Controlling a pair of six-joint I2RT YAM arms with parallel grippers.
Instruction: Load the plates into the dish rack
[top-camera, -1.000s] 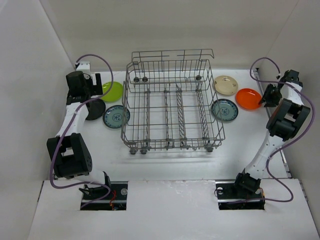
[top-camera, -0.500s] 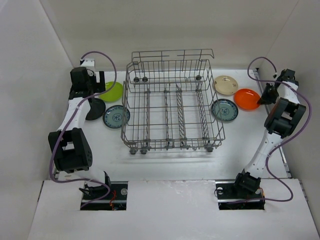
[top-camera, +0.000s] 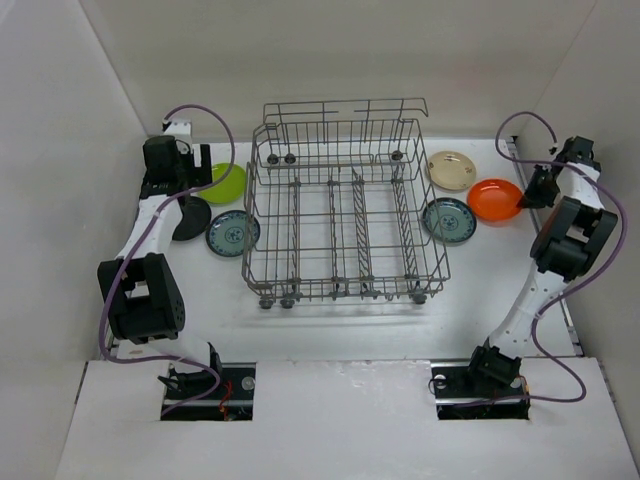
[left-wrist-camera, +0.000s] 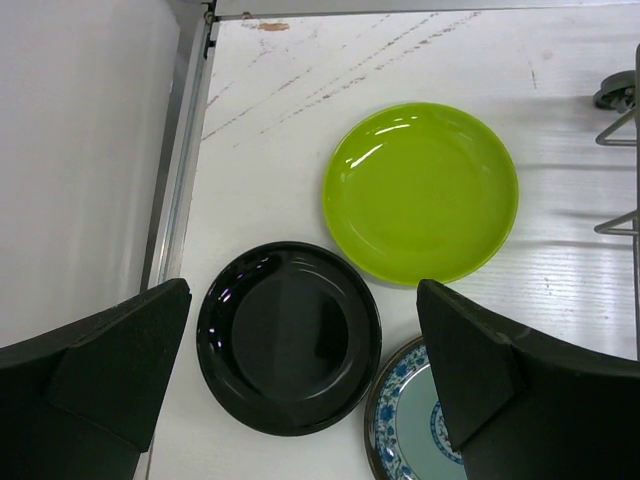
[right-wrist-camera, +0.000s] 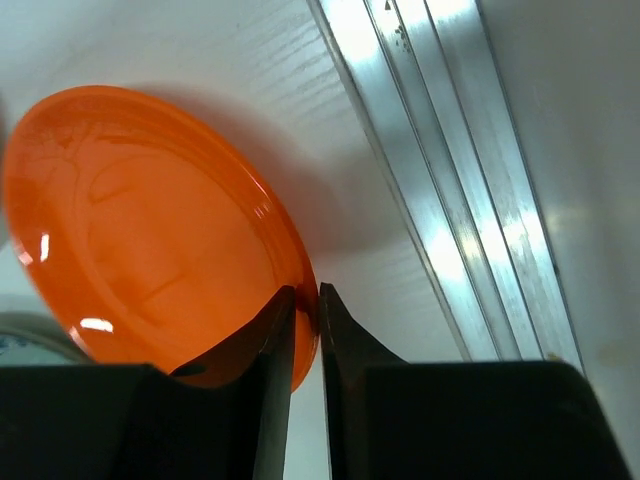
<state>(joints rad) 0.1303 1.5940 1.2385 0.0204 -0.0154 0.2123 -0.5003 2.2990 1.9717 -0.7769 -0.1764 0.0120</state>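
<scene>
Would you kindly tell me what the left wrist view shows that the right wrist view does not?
Only the left wrist view shows the round lime green plate, the round black plate, a wheel of the grey wire dish rack, and the left tool open over the black plate. Only the right wrist view shows the round orange plate, its rim pinched by the right tool. Both show the white table and a metal edge rail.

Overhead view of table (top-camera: 330, 330); wrist views close on its black plate (left-wrist-camera: 288, 338), orange plate (right-wrist-camera: 150, 230).
</scene>
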